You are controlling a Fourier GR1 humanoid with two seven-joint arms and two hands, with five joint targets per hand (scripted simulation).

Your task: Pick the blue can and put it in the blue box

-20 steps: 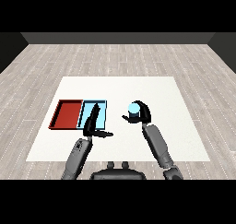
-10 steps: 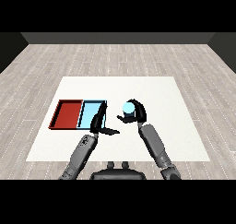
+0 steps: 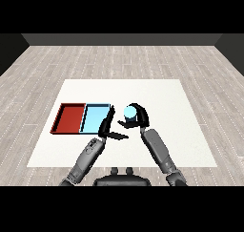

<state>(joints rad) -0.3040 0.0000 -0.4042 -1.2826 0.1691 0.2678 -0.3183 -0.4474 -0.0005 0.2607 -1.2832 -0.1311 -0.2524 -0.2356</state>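
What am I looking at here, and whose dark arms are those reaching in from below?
They belong to a humanoid robot; the picture is taken from its head, looking down across a white table. Each grey forearm ends in a black hand. The right hand is curled round a blue can, holding it just right of two trays that lie side by side: a red tray and a blue tray. The left hand is beside the blue tray with straight fingers, holding nothing. The can is meant to go in the blue tray.
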